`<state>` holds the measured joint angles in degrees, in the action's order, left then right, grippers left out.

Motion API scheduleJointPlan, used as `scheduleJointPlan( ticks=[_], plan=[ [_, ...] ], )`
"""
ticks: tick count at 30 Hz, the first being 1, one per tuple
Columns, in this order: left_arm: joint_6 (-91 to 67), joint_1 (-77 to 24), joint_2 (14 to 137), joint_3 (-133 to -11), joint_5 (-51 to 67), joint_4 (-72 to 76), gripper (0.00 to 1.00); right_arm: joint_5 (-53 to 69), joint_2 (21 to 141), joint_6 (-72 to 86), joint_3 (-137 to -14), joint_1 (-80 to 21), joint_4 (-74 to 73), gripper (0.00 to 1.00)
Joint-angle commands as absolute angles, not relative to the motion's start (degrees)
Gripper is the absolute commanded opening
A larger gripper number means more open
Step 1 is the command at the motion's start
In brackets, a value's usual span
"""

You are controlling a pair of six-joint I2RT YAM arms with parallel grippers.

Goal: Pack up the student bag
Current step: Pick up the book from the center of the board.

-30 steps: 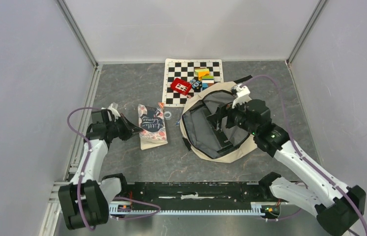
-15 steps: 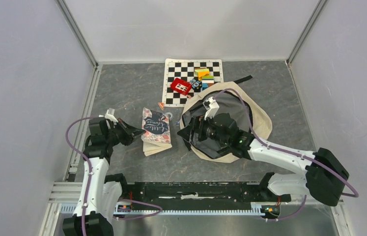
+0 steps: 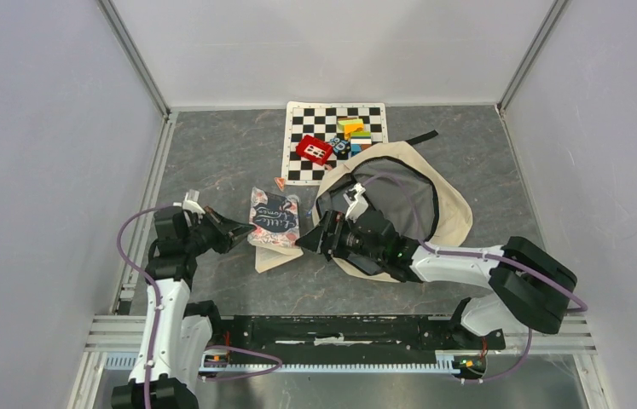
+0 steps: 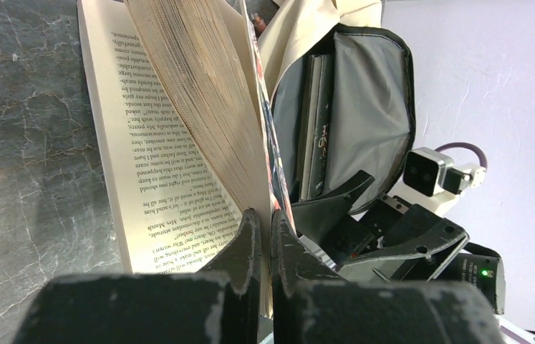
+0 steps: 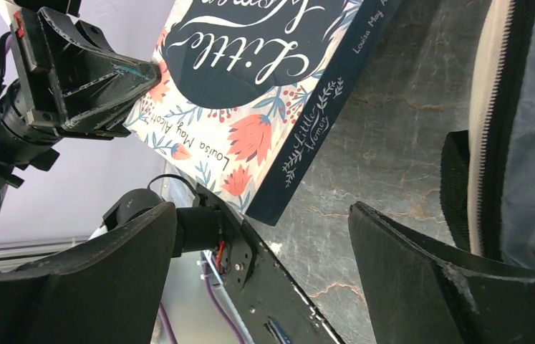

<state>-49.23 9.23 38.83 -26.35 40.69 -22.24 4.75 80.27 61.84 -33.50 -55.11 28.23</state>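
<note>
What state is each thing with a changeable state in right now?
Cream fabric backpack with black trim: unzipped, lying open.
Floral paperback book: one edge lifted, pages fanned open.
Left end effector: shut on the book.
Right end effector: open, empty.

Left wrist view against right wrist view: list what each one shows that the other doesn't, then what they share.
Only the left wrist view shows the book's printed pages fanned open, and a dark flat item standing inside the bag against its grey lining. Only the right wrist view shows the book's floral front cover, its title and its dark spine. Both show the book, the bag, the stone-patterned table, and the left gripper shut on the book's edge.
</note>
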Motion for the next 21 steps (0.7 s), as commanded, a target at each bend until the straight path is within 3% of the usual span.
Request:
scheduleJointPlan(
  ticks=[1, 21],
  plan=[
    [-53.1, 9.2, 36.9, -26.9, 45.6, -17.5, 0.02, 6.8, 83.0, 67.0, -35.7, -55.6, 35.9, 0.94],
    [-55.2, 9.2, 35.7, -26.2, 47.8, -15.3, 0.02, 10.2, 93.7, 72.8, -42.9, -56.4, 42.1, 0.90]
  ],
)
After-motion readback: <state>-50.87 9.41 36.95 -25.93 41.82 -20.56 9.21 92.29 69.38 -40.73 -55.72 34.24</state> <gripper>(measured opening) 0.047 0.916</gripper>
